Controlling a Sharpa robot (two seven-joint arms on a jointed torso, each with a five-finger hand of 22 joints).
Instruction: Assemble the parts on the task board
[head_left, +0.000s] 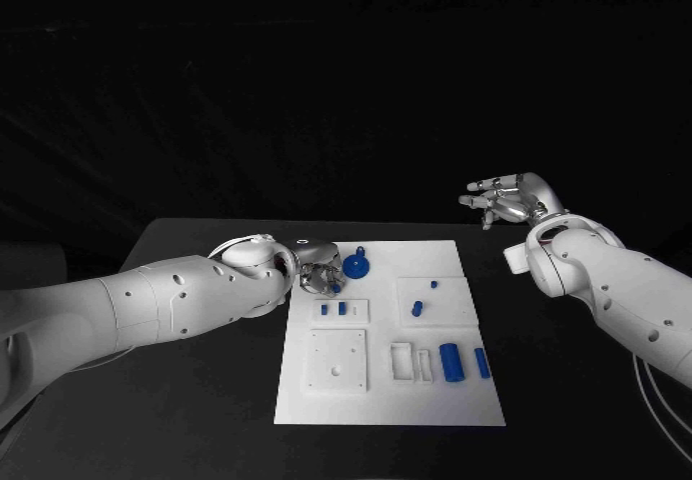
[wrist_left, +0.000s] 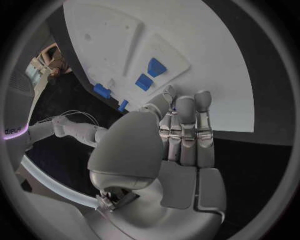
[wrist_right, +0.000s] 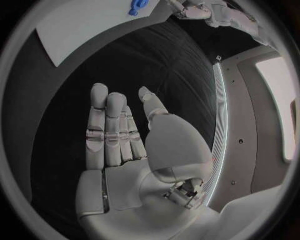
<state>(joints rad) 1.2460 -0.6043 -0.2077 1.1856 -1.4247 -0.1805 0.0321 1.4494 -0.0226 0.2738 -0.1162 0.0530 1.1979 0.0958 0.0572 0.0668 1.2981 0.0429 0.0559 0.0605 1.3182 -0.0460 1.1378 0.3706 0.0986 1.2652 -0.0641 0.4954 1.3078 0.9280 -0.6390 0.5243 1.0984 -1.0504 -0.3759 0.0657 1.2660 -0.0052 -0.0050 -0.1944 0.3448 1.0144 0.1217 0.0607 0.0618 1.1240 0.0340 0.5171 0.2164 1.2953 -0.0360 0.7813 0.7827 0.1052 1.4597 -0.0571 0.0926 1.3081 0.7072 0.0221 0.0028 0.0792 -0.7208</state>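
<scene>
The white task board (head_left: 389, 395) lies in the middle of the black table. A round blue part (head_left: 355, 266) sits at its far left corner. My left hand (head_left: 320, 277) hovers right beside that part with its thumb and index tips closed around a small blue part; whether it touches the round part I cannot tell. Two small blue parts (head_left: 333, 309) lie on a raised square, two more (head_left: 423, 297) on another, and two blue cylinders (head_left: 463, 362) lie near the front right. My right hand (head_left: 505, 200) is raised off the board's far right, fingers (wrist_right: 107, 125) apart and empty.
Two empty slots (head_left: 413, 362) sit beside the cylinders, and a raised square plate with holes (head_left: 340, 360) lies at the board's front left. Black table (head_left: 577, 400) surrounds the board. My left forearm (head_left: 159, 300) crosses the table's left side.
</scene>
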